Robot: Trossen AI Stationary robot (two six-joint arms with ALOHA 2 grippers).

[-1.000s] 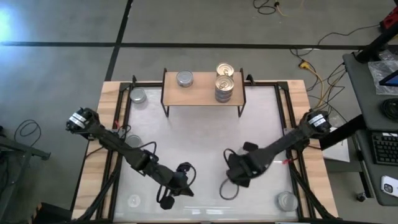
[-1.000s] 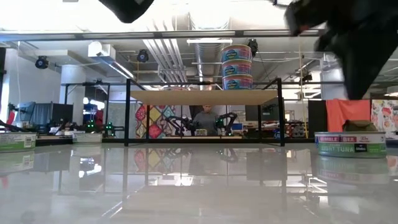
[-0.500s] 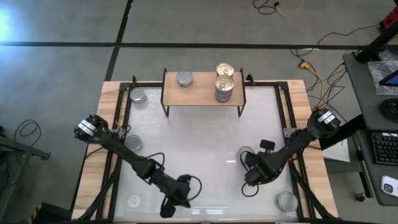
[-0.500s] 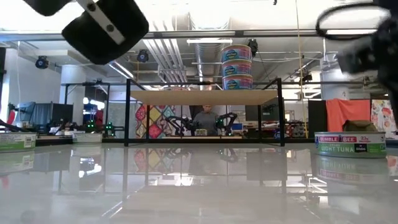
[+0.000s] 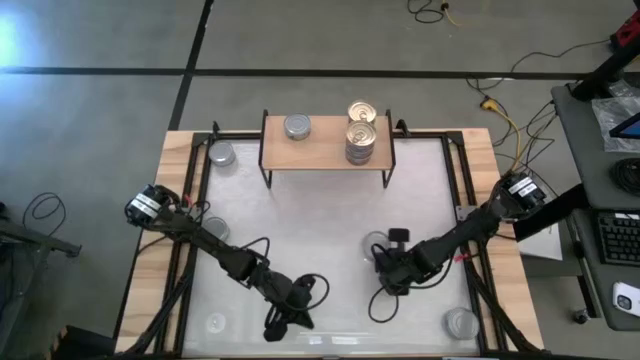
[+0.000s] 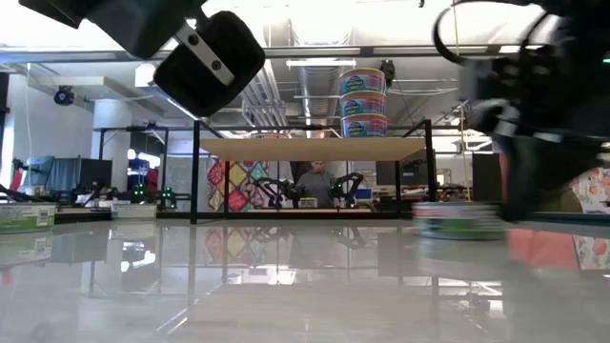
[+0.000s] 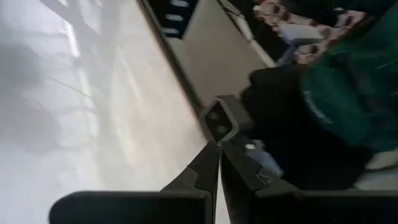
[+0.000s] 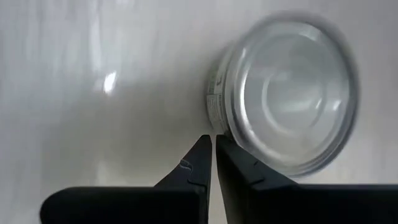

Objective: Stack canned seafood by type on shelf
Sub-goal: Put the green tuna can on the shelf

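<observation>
glossy white table top (image 5: 300, 240) with pale wood edging, matt wood shelf (image 5: 325, 150), shiny silver metal tin (image 8: 292, 93).

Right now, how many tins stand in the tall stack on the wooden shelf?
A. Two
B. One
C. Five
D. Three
D: the low view shows three labelled tins piled one on another on the shelf; the high view shows the same gold-topped stack near the shelf's right end, with a single silver-topped tin standing apart from it.

a tin (image 5: 378, 246) has been pushed inward by the right gripper (image 5: 383, 262); the left gripper (image 5: 277, 327) has been lowered near the near edge.
</observation>
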